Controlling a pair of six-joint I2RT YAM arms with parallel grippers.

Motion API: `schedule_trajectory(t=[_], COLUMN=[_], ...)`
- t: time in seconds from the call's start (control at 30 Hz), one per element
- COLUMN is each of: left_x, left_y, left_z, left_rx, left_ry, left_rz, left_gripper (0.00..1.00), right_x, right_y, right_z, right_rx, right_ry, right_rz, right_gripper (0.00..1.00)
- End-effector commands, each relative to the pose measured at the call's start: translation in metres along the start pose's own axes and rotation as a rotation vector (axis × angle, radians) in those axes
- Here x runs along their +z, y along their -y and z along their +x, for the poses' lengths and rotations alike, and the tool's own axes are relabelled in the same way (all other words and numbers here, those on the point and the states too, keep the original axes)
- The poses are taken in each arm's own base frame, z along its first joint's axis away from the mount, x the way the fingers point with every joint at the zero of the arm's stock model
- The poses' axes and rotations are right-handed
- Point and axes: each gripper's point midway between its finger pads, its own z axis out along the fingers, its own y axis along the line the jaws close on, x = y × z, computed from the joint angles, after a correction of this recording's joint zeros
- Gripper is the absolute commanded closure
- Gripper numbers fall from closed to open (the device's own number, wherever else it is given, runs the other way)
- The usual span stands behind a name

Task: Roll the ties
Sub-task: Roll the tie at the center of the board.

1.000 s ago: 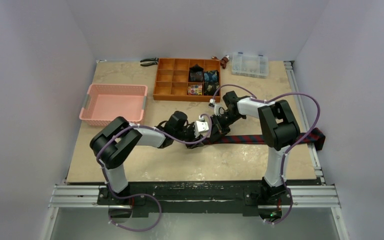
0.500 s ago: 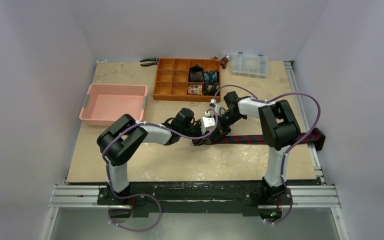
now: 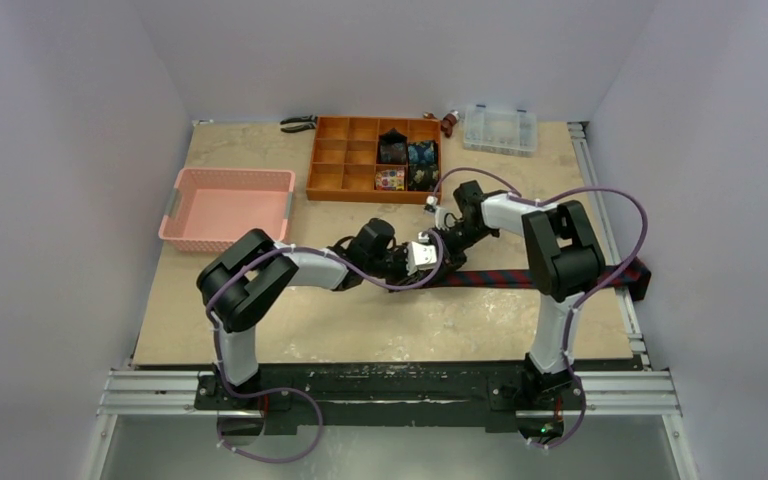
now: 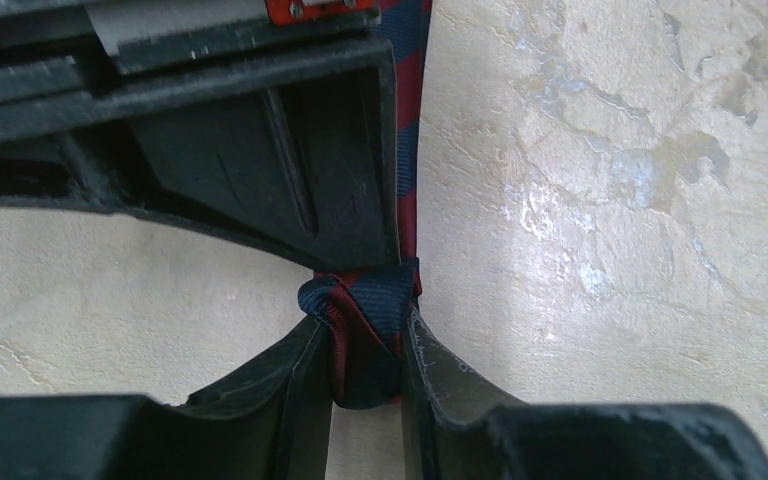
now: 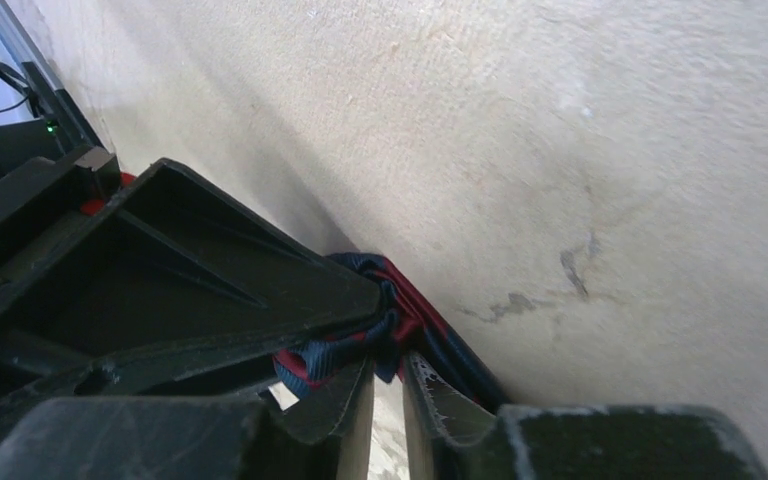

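A navy tie with red stripes point(image 3: 500, 277) lies across the table's right half, its wide end hanging over the right edge. Its near end is a small rolled bundle point(image 4: 365, 335). My left gripper point(image 4: 367, 375) is shut on that bundle from one side. My right gripper point(image 5: 388, 385) is shut on the same bundle point(image 5: 360, 335) from the other side. Both grippers meet mid-table in the top view, left point(image 3: 422, 258) and right point(image 3: 444, 248). Several rolled ties point(image 3: 407, 162) sit in the orange organiser.
An orange compartment organiser point(image 3: 340, 168) stands at the back centre. A pink basket point(image 3: 225, 207) is at the left. A clear plastic box point(image 3: 500, 128) and pliers point(image 3: 298, 123) lie along the back edge. Purple cables loop above the right arm.
The left gripper has shifted slightly right, the right gripper has barely moved, and the straight length of tie on the table looks about the same. The left arm has stretched further out.
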Motion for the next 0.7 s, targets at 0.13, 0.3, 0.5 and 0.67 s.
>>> schedule_trajectory(t=[0.13,0.3,0.5,0.67], left_x=[-0.01,-0.008,-0.005,-0.005], left_y=[0.009,0.004,0.005,0.006], left_z=[0.062,0.06,0.06,0.059], left_rx=[-0.034,-0.027,-0.023,-0.021], left_ry=[-0.26,-0.281,-0.297,-0.301], left_rz=[0.006,0.003,0.011,0.012], left_gripper=[0.79,0.79,0.78,0.78], right_x=[-0.046,-0.047,-0.025,-0.016], right_y=[-0.019,-0.033,-0.027,-0.027], right_z=[-0.012,-0.021,-0.025,-0.023], right_rx=[-0.033,0.01,0.034,0.056], right_ry=[0.082,0.118,0.084,0.066], right_rz=[-0.06,-0.127,-0.121,-0.116], right_gripper=[0.67,0.58,0.56,0.66])
